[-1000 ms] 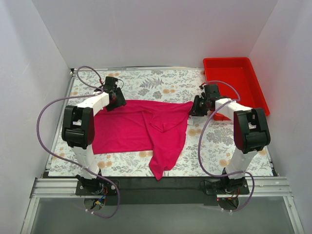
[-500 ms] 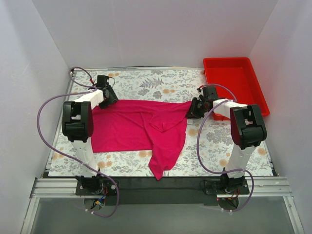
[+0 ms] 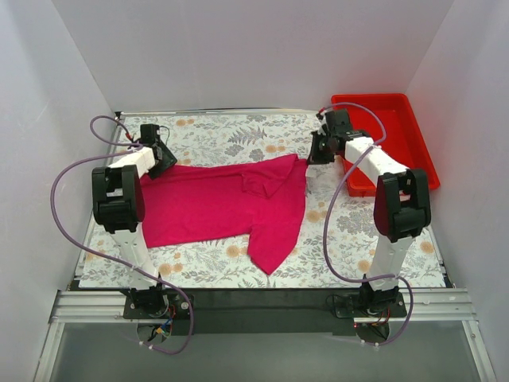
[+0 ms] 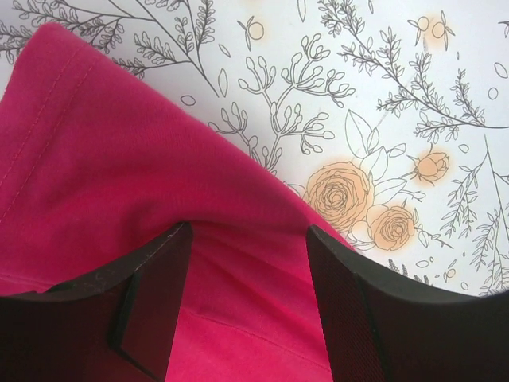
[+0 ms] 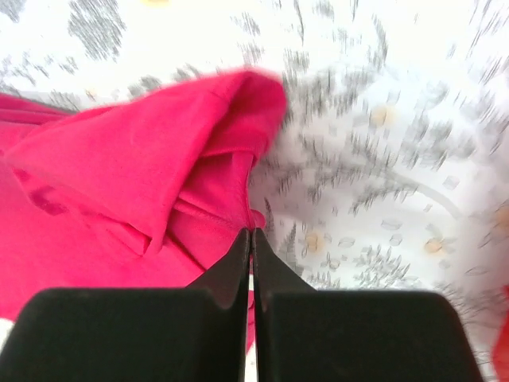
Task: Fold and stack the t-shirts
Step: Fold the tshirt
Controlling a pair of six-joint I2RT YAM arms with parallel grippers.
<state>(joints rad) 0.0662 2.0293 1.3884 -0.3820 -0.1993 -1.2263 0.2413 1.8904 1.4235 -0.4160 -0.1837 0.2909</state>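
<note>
1. T-shirt (image 3: 223, 203): one magenta-pink shirt lies spread across the middle of the flower-patterned table (image 3: 238, 135). It is not folded neatly. A long flap of it reaches toward the near edge, and a small fold lies near its far right corner.
2. The left gripper (image 3: 157, 153) is at the far left corner of the t-shirt. In the left wrist view its two fingers (image 4: 151, 294) stand apart and pink fabric fills the gap between them. A raised ridge of cloth runs just beyond the tips. Whether the fingers really press the cloth, I cannot tell.
3. The right gripper (image 3: 318, 149) is at the far right corner of the t-shirt, near the red bin (image 3: 382, 127). In the right wrist view its jaws are pressed together, with no gap at the tips. The tips meet right at the hem of a bunched fold of the shirt. This view is blurred, so I cannot tell if any fabric is caught between them.
4. The red bin stands at the far right of the table, apart from the t-shirt.
</note>
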